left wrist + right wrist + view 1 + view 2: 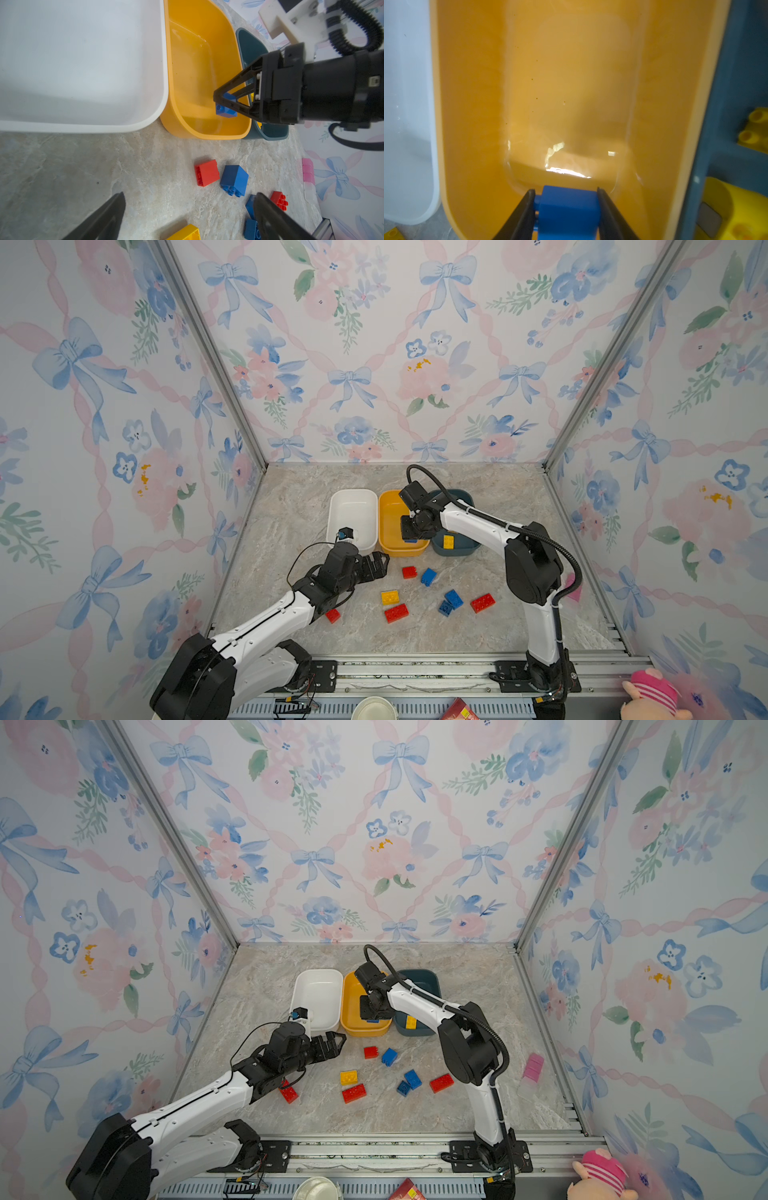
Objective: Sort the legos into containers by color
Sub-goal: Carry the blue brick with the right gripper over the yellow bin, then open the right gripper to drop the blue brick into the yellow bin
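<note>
Seen from above, with twelve o'clock at the back wall, three tubs stand in a row on the marble worktop (291,531).

At eleven o'clock, the white tub (353,506) is empty. Just in front of it hovers the left tool (380,564), its fingers spread wide and holding nothing. A red brick (409,572) lies at the tool's three o'clock.

At twelve, the right tool (411,536) reaches down into the five o'clock corner of the yellow-orange tub (388,522), letting go of a blue brick (568,209). At one o'clock, the teal tub (465,546) holds a yellow brick (448,541). The loose bricks (396,612), in red, blue and yellow, lie scattered from the centre toward six.

The step in hand appears to be setting the blue brick into the yellow-orange tub. The next move calls for parting the fingers further and lifting straight up, clear of the rim. The left tool looks well placed to take the red brick.

In both top views the right tool hides all but a sliver of blue. The right wrist view shows both fingers at the brick's sides. The left wrist view shows the brick low in the tub, but not whether it touches the floor.
</note>
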